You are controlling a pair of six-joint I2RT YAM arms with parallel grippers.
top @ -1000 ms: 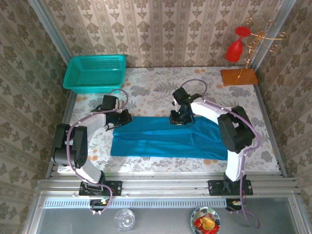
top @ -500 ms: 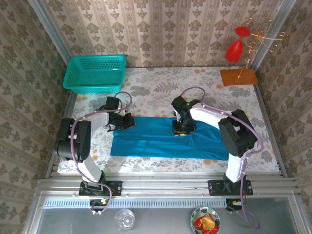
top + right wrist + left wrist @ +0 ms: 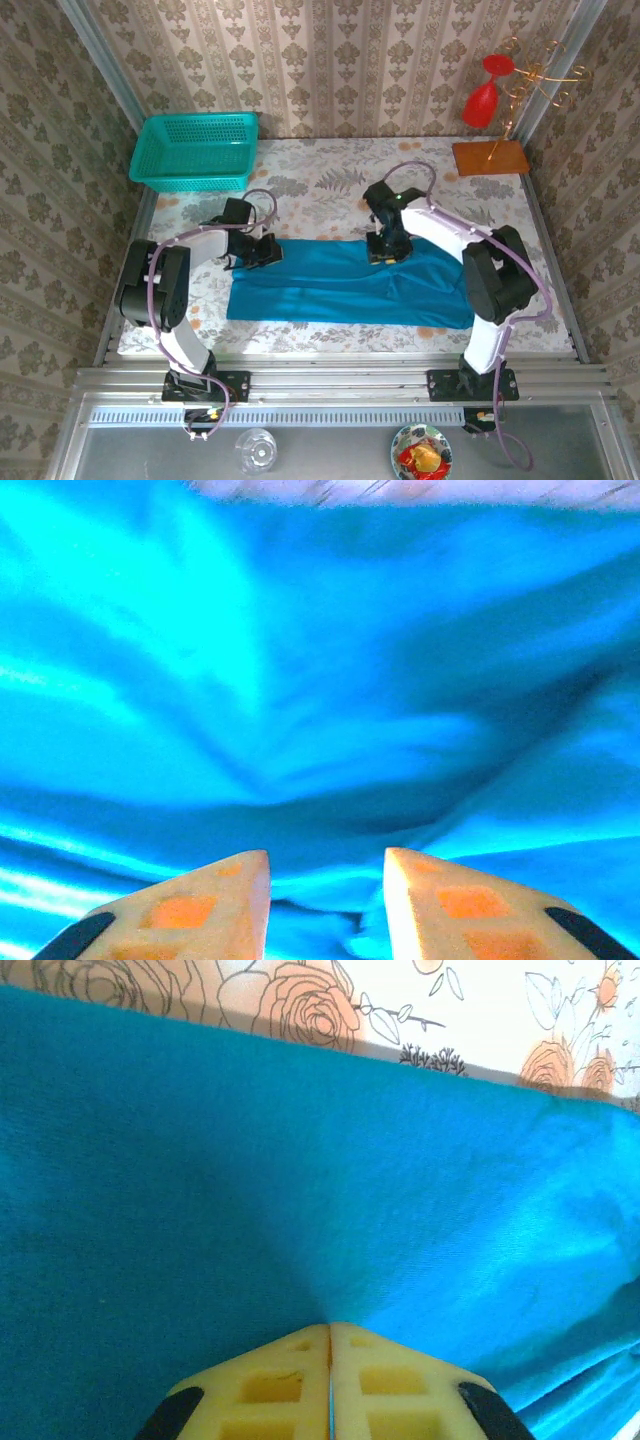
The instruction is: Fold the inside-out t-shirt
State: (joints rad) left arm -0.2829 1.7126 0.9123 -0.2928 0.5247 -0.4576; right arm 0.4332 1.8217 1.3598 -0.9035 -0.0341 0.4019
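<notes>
Folded teal-blue cotton t-shirt (image 3: 340, 285) under both hands on the floral-patterned counter (image 3: 320, 185).

The shirt lies as a long flat band, nearer the arm bases than the rigid teal plastic mesh basket (image 3: 195, 150) and stretching away to that basket's right. The left hand (image 3: 265, 250) sits at the shirt's far edge on the end closest to the basket; in its wrist view the yellow fingers (image 3: 270, 1385) are pressed together, pinching a crease of the cloth at their tips. The right hand (image 3: 385, 250) is moving above the shirt near the same far edge, well farther from the basket, and its wrist view shows its orange-yellow fingers (image 3: 215, 900) spread apart over rumpled fabric, gripping nothing.
</notes>
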